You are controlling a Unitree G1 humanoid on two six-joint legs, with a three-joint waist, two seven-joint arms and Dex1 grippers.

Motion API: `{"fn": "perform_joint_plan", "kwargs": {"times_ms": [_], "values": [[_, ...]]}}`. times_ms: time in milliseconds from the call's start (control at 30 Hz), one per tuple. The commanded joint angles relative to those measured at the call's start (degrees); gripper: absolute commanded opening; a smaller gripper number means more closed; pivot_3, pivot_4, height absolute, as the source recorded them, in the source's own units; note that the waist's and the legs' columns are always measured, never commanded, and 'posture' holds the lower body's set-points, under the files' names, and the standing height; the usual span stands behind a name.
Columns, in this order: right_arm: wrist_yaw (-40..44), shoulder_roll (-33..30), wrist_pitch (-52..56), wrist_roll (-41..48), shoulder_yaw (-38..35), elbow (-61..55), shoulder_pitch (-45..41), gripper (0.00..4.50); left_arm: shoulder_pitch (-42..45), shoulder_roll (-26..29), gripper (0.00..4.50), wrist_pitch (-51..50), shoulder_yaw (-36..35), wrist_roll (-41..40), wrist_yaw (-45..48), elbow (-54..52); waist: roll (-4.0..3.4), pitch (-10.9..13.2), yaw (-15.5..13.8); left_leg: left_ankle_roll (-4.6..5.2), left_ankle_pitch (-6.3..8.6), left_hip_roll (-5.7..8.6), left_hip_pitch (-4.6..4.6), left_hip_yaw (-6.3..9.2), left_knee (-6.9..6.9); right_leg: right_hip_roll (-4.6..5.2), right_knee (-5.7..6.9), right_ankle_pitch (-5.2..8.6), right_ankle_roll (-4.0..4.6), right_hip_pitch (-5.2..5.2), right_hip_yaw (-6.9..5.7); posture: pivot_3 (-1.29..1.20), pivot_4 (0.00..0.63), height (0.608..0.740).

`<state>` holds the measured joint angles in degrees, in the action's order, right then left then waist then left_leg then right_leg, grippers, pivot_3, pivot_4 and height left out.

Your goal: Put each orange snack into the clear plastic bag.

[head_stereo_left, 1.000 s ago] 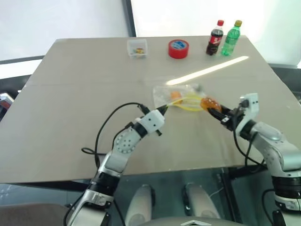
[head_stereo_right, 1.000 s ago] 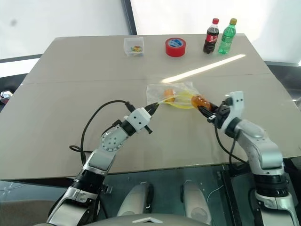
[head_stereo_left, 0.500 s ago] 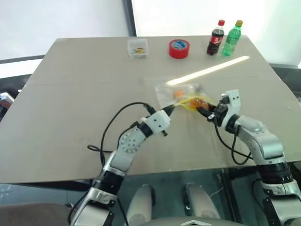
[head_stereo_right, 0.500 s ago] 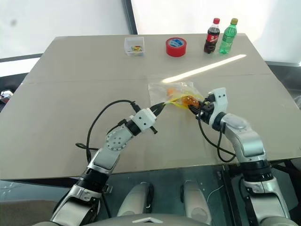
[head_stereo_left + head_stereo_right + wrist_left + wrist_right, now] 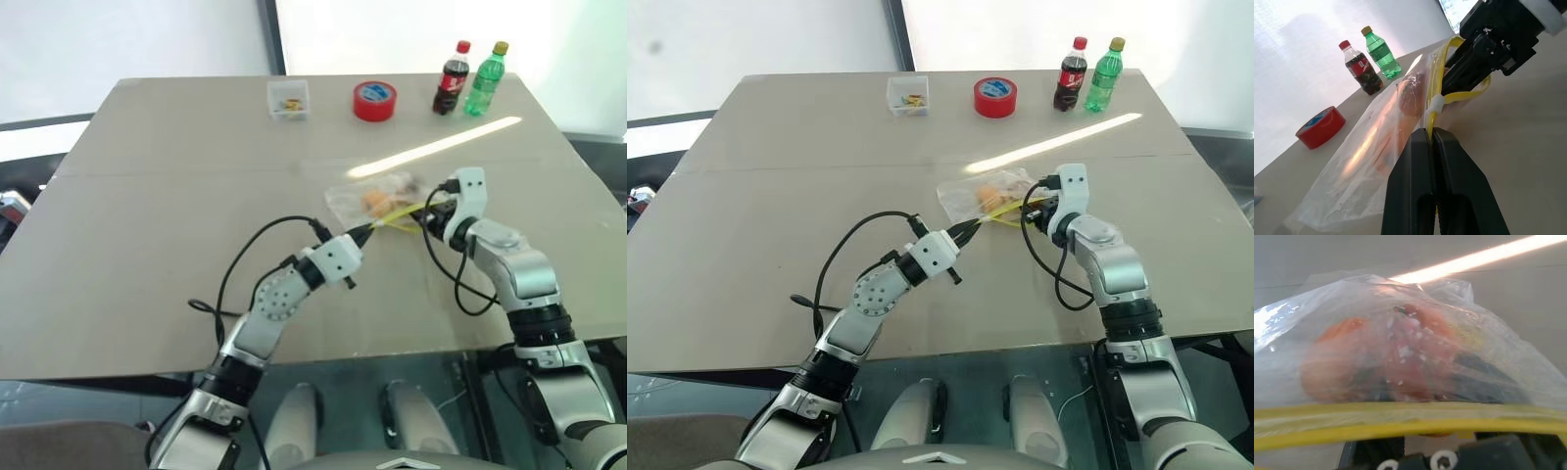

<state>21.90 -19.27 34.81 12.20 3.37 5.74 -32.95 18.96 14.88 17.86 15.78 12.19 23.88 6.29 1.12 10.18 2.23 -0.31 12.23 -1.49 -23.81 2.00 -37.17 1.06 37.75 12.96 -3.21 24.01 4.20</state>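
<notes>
While the left gripper (image 5: 368,231) is clamping the clear plastic bag (image 5: 377,199) by its yellow strip mid-surface, the right gripper (image 5: 428,214) is reaching inside, jaws unreadable; both orange snacks (image 5: 1376,357) appear bagged, so withdrawal looks next.

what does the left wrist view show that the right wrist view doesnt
Left wrist view: the left gripper shut on the yellow strip of the clear plastic bag, the right gripper's black body at the bag's mouth, plus the red tape roll, the cola bottle and the green bottle.

Right wrist view: a look through the bag's clear film at the orange snacks inside, and a bright streak of light on the table.

Both: bag, yellow strip, orange inside, tabletop.
</notes>
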Motion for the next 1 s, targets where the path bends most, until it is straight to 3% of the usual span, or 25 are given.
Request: {"fn": "perform_joint_plan", "kwargs": {"times_ms": [33, 67, 567, 767, 900, 1000], "values": [[2.7, -2.9, -5.2, -2.9, 1.8, -5.6, 3.6, 3.45, -0.3, -0.2, 0.0, 0.0, -0.6, -0.5, -0.8, -1.0, 0.0, 0.0, -0.2, 0.0, 0.0, 0.0, 0.0, 0.03, 0.01, 0.0, 0.0, 0.0, 0.0, -0.01, -0.01, 0.0, 0.15, 0.74], [3.2, -3.3, -5.9, -3.2, 2.1, -6.9, 4.5, 3.9, -0.4, -0.2, 0.0, 0.0, -0.7, -0.5, -0.9, -1.0, 0.0, 0.0, -0.1, 0.0, 0.0, 0.0, -0.01, 0.03, 0.03, 0.0, -0.02, 0.01, -0.01, 0.0, -0.02, 0.0, 0.15, 0.74], [10.4, -11.5, -2.2, -0.9, 0.6, -27.0, 16.7, 3.9, 0.4, -0.6, 0.0, -0.2, -0.6, -0.6, -1.2, 0.4, 0.0, 0.0, 0.0, 0.0, 0.0, -0.01, 0.03, 0.03, 0.0, -0.01, 0.01, 0.13, -0.2, -0.01, -0.01, 0.0, 0.15, 0.74], [12.3, -18.2, -1.1, -0.7, -3.4, -27.8, 20.3, 3.9, 0.4, -0.3, 0.0, -0.1, -0.8, -0.4, -1.2, 0.4, 0.01, 0.0, -0.2, 0.0, 0.0, 0.02, 0.01, 0.0, -0.02, 0.03, -0.03, 0.12, -0.2, -0.02, 0.0, 0.0, 0.15, 0.74], [12.1, -23.9, -5.6, -8.1, -0.8, -21.5, 19.6, 3.9, 0.4, -0.2, 0.0, -0.3, -0.8, -0.6, -1.2, 0.3, 0.01, 0.0, 0.0, 0.0, 0.0, 0.01, 0.06, 0.0, -0.01, 0.01, -0.02, 0.13, -0.2, -0.03, 0.0, 0.0, 0.15, 0.74], [9.4, -22.9, -10.6, -13.1, 1.9, -15.4, 16.5, 3.9, 0.6, -0.5, 0.0, -0.5, -0.8, -0.6, -1.3, 0.5, 0.01, 0.0, 0.1, 0.0, 0.0, 0.01, 0.1, -0.02, -0.04, 0.01, -0.02, 0.13, -0.2, -0.06, 0.0, 0.0, 0.15, 0.74]]}}
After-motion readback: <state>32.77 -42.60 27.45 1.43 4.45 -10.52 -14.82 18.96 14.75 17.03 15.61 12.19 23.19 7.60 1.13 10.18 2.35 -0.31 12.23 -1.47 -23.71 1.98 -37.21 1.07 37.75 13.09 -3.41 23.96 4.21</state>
